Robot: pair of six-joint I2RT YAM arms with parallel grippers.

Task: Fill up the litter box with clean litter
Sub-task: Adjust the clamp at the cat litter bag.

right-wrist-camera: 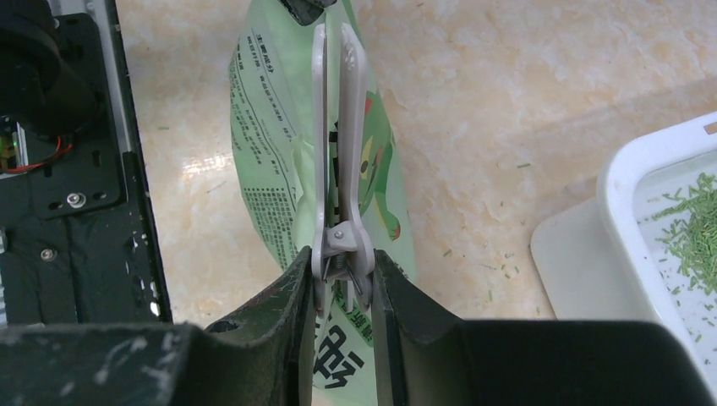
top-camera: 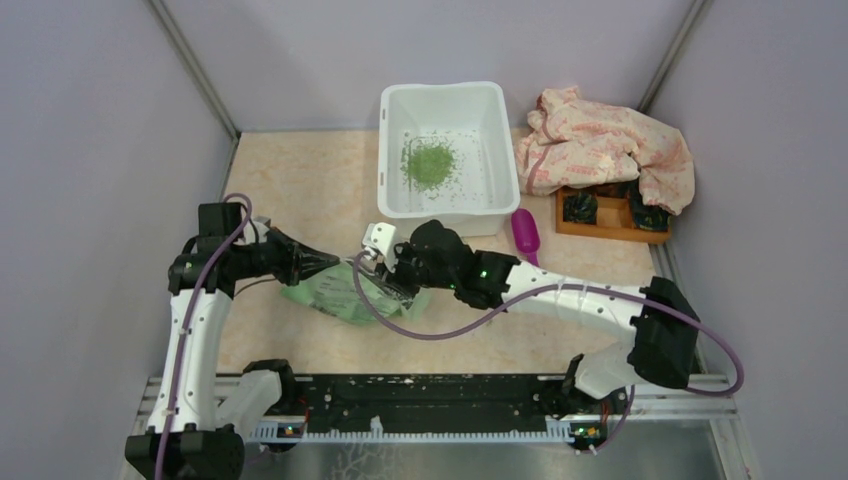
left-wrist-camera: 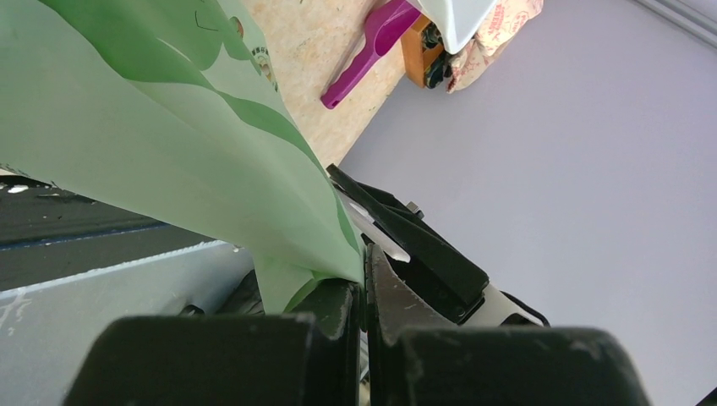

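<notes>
Litter box (top-camera: 447, 150) sits at the upper centre of the overhead view on the tabletop (top-camera: 300, 180). It holds only a small heap of clean litter (top-camera: 430, 163) and loose bits on its floor, so we judge the filling far from done. Below it, at mid-frame, the green litter bag (top-camera: 345, 295) lies between the two arms. The left fingers (left-wrist-camera: 402, 296) are clamped tight on an edge of the bag film, which we take as steadying it while the other arm works. The right fingers (right-wrist-camera: 397, 304) are closed narrow on the spring end of a pale bag clip (right-wrist-camera: 334, 127), whose long arms run up the frame over the bag's printed face. Squeezing there would be the way to spring it open and free the mouth for pouring. A magenta scoop (top-camera: 525, 232) lies just right of the box, apart from both arms.

We cannot tell whether the clip arms pinch the bag or merely lie over it. The bag's mouth is hidden under the arms in the overhead view, and how much litter it holds does not show. At the right, a patterned cloth (top-camera: 605, 150) covers part of the wooden tray (top-camera: 600, 222), so its contents are hard to make out.
</notes>
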